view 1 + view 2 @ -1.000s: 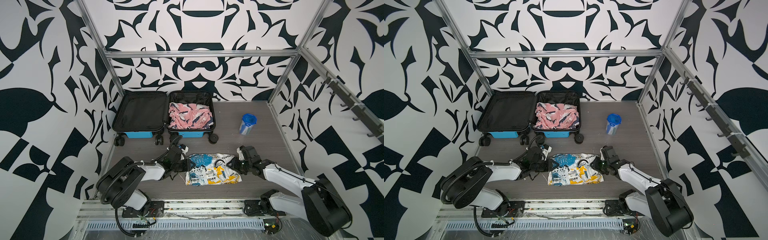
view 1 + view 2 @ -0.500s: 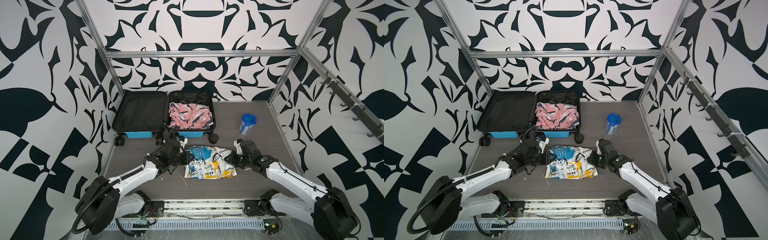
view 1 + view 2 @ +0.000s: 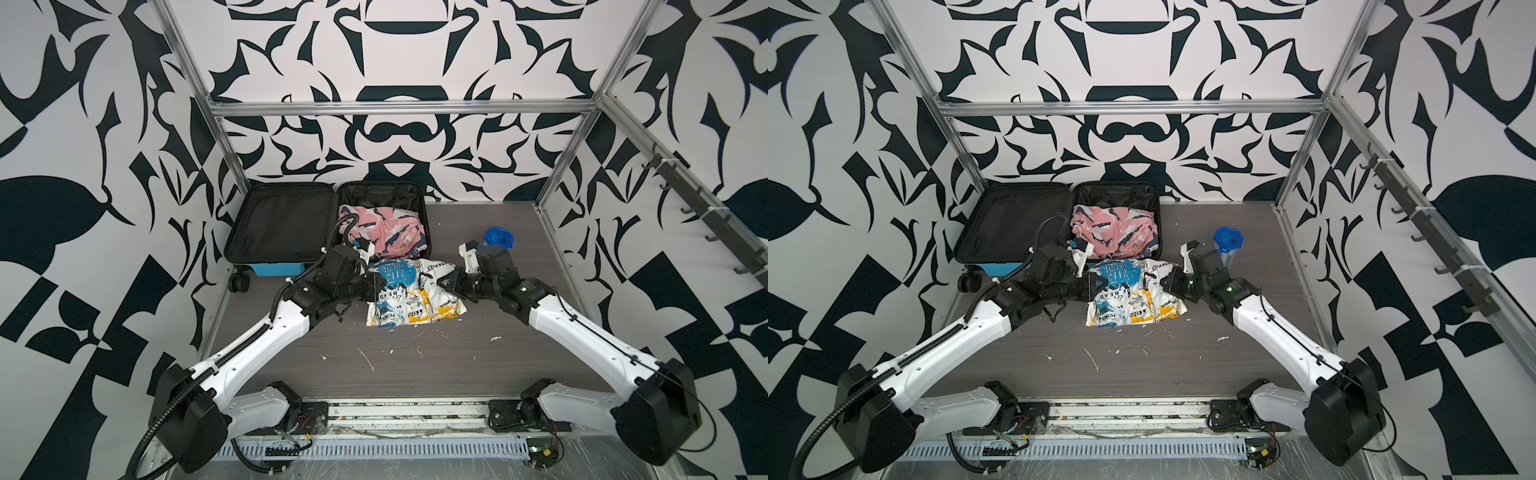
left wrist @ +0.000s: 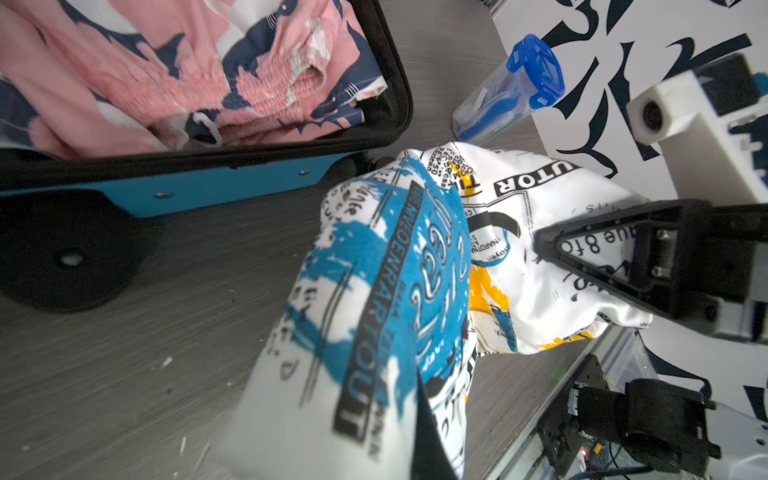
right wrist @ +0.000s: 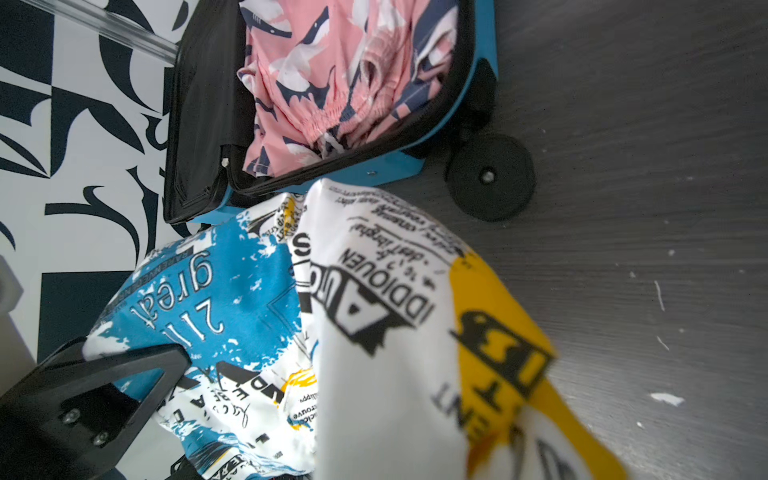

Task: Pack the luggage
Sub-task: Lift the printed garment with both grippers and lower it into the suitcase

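Black-and-white patterned walls [image 3: 395,62] close in three sides, set in an aluminium frame [image 3: 399,107]. The tabletop [image 3: 415,365] is dark grey wood grain, with white flecks [image 3: 365,359] toward its front edge. A hook rail [image 3: 719,222] runs along the right wall. The light is even.

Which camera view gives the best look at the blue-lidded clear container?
The left wrist view: the blue-lidded clear container is close, showing its clip-on lid and blue-and-white contents. Both top views show it small and distant, contents indistinct. The right wrist view does not show it.
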Available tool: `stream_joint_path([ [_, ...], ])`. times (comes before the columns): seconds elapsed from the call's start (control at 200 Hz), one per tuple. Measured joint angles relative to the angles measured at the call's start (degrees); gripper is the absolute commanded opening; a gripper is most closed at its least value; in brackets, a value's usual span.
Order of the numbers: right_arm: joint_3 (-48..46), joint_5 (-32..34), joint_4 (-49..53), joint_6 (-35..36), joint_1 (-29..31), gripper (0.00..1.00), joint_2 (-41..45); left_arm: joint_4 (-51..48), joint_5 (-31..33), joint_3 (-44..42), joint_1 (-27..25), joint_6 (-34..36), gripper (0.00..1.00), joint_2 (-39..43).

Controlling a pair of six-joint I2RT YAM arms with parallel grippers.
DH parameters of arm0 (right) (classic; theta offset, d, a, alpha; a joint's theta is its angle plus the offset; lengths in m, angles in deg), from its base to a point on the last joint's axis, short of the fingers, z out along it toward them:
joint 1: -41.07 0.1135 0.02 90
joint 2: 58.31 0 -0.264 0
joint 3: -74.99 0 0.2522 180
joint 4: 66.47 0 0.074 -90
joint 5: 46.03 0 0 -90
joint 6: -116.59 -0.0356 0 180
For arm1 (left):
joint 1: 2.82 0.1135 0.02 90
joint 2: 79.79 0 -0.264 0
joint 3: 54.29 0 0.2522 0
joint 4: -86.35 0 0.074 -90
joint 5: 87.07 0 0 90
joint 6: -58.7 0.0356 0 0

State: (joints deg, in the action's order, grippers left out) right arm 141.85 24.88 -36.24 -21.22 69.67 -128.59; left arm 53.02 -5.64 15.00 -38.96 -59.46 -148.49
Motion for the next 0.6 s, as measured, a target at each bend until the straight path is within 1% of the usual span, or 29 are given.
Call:
stream_joint_path([
  [0.1,6.19,-0.52,-0.02,1.05,0.00,0.00,-4.85,-1.57,0.00,4.00,3.04,2.36,0.00,-1.81],
  [0.2,13.51,-1.07,0.02,2.14,-0.02,0.00,-10.38,-2.60,-0.66,8.46,7.19,4.35,0.00,-4.76],
  [0.285,20.31,-1.64,-0.02,3.32,-0.15,0.00,-15.56,-2.64,-1.55,12.46,11.37,5.64,0.00,-8.74],
  [0.405,30.29,-2.38,0.26,4.85,-0.66,0.00,-23.32,-2.95,-2.89,17.86,15.93,7.19,0.00,-14.60],
  [0.49,37.13,-2.69,0.76,5.99,-1.18,0.00,-29.05,-3.43,-3.28,22.67,18.25,8.57,0.00,-19.43],
  [0.6,46.05,-2.95,2.21,7.15,-1.90,0.00,-36.63,-3.96,-3.91,29.22,19.93,9.99,0.00,-25.77],
])
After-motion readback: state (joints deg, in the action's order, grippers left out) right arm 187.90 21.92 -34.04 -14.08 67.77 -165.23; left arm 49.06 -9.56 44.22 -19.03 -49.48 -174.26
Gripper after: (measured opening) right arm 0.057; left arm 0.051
